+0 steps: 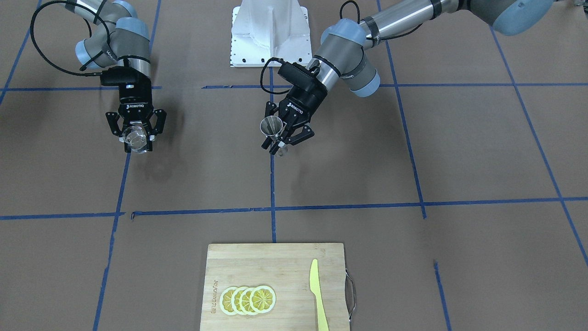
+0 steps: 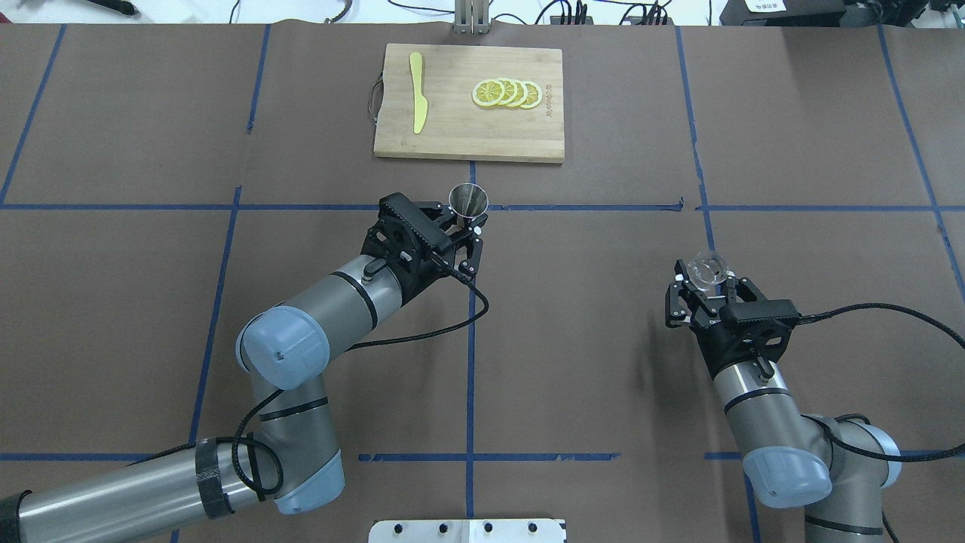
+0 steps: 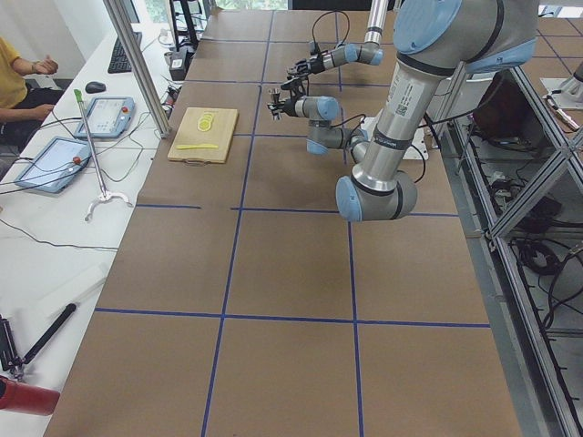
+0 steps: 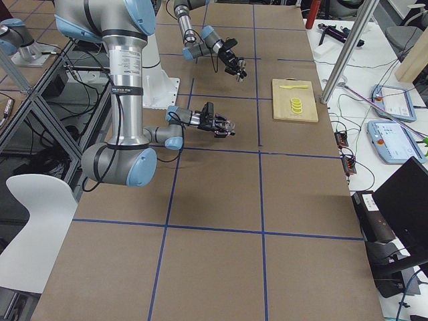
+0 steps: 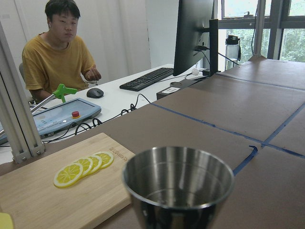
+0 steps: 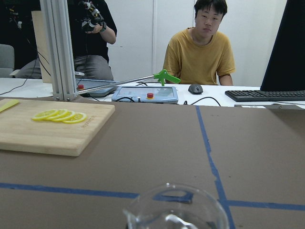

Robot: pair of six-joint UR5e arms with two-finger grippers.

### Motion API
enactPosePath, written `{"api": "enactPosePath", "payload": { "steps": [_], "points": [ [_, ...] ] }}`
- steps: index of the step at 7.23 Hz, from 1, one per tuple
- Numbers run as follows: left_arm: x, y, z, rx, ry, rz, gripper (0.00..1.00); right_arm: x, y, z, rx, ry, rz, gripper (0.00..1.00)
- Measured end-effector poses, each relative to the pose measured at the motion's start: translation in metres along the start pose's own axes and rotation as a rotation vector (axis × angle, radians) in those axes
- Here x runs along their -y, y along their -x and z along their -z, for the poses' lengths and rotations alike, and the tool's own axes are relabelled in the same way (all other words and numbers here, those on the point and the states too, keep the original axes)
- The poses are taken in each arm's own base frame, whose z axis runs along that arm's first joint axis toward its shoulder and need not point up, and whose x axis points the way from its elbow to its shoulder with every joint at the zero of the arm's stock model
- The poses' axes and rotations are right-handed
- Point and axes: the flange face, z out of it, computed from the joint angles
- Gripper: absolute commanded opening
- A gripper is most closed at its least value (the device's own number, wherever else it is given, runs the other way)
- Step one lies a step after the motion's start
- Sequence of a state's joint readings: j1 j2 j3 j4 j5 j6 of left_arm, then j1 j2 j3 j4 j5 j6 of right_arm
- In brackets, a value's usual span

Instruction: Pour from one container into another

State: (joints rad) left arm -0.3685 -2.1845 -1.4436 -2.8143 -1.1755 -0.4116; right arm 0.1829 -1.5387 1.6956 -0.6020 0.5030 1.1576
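**Each claw gripping its own vessel, the two well apart**

The left claw [image 2: 469, 234] is reaching out over the middle of the table [image 2: 603, 362], tilted forward. It is clamping the jigger [image 2: 469, 200] between its fingers, which are drawn in narrow around the jigger's body below the top cup. The cup is sticking out past the fingertips on the far side, mouth facing up, just short of the blue tape line [image 2: 588, 207] that is running across the table. From the left wrist camera the cup's round rim is filling the lower middle of the view; whether anything is sitting inside it, I cannot tell. The shadow in the front view is lying off to one side, so the jigger is hanging clear of the table.

Beyond it, at the table's far edge, a board [image 2: 467, 136] is lying flat, carrying a yellow knife [image 2: 417, 102] on its left part and a fan of lemon slices [image 2: 507, 93] on its right. A person [image 5: 57, 52] in a yellow shirt is sitting at the desk behind.

Over to the right, the right claw [image 2: 709, 290] is pointing forward with its fingers partly closed on either side of the glass [image 2: 707, 269]. The glass is sitting upright between the fingertips, its rim poking out ahead of them.
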Motion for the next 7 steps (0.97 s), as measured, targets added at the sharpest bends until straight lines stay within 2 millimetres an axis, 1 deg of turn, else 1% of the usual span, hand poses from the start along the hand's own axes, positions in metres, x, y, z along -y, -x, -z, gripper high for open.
{"api": "enactPosePath", "payload": {
  "steps": [2,3,5,7],
  "points": [
    [0.000,-0.002,0.000,-0.021,0.005,-0.023,0.00,0.022,0.031,0.004,0.033,-0.015,-0.007,0.00],
    [0.002,-0.004,0.000,-0.027,0.001,-0.046,0.00,0.030,0.046,0.006,0.046,-0.021,-0.015,0.00],
    [0.006,-0.006,0.000,-0.034,-0.009,-0.057,0.00,0.040,0.064,0.007,0.062,-0.031,-0.011,0.00],
    [0.007,-0.006,0.000,-0.036,-0.012,-0.058,0.00,0.055,0.084,0.011,0.079,-0.044,-0.023,0.00]
  ]
}}
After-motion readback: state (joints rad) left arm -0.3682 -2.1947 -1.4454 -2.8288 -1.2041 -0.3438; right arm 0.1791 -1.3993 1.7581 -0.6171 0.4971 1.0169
